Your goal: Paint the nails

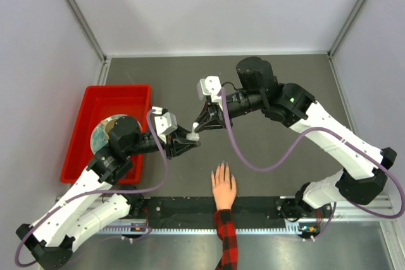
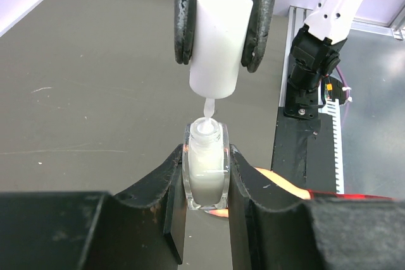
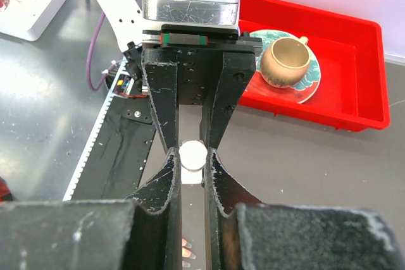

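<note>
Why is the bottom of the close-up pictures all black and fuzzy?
Left wrist view: the left pincer sits right by the lens, so it looks dark and blurry, while the bottle looks sharp. Right wrist view: same for the right pincer gripping the white cap. Top view: evenly lit, nothing fuzzy.

Bare tabletop (image 1: 272, 183) right of hand (image 1: 223, 188)

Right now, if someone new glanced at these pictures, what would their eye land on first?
Mid-table, the left gripper clamps a small clear bottle of pale polish while the right gripper holds its white cap, brush at the bottle's neck. Nearer the front edge, a bare human hand in a red-and-black plaid sleeve lies flat. At far left, a bright red bin holds a tan cup on a patterned plate.
</note>
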